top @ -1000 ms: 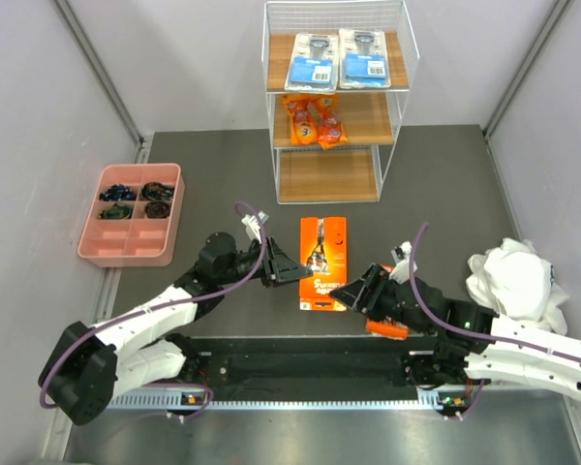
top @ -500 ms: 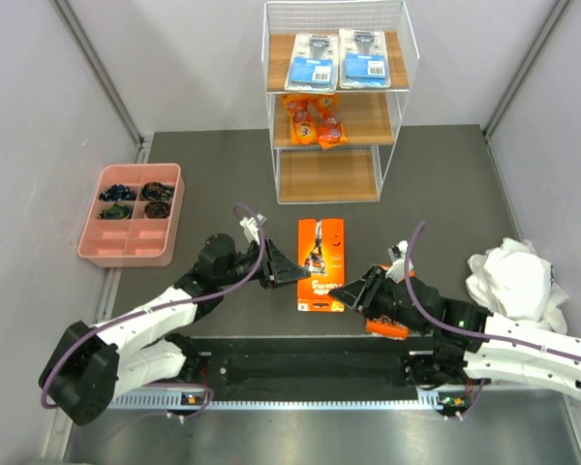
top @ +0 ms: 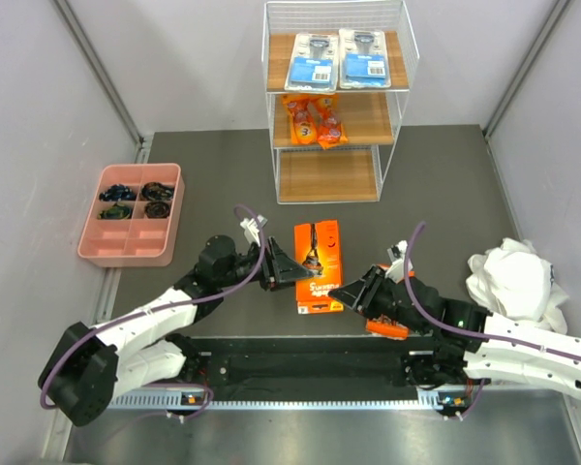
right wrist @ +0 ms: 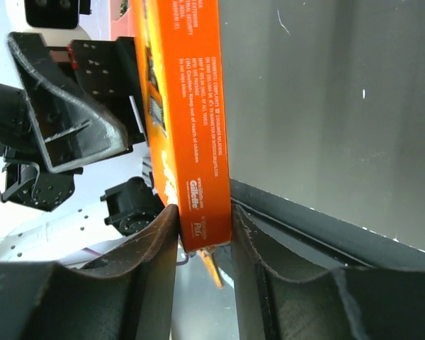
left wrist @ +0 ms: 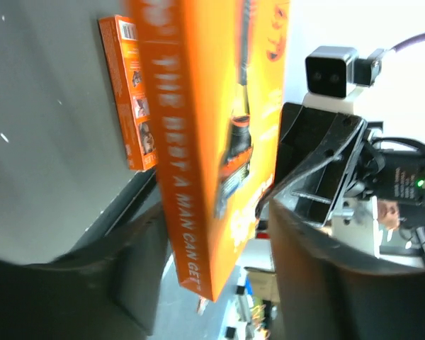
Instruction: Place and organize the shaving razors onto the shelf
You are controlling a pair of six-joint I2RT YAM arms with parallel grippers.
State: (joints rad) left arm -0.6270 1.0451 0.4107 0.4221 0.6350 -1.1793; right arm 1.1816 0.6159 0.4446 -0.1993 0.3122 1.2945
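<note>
A big orange razor pack is held face up above the dark table, between both arms. My right gripper is shut on its near end, and the right wrist view shows both fingers pressed on the pack. My left gripper is open around the pack's left edge, with a gap at the fingers. A slim orange box lies under the right arm, also visible in the left wrist view. The white wire shelf holds two blue blister packs on top and two orange pouches on the middle board.
A pink compartment tray with small dark items sits at the left. A crumpled white cloth lies at the right edge. The shelf's bottom board holds nothing. Grey walls close in both sides.
The right gripper closed on the orange pack's near end, then the left gripper let go and opened. The pack shifted slightly left.
</note>
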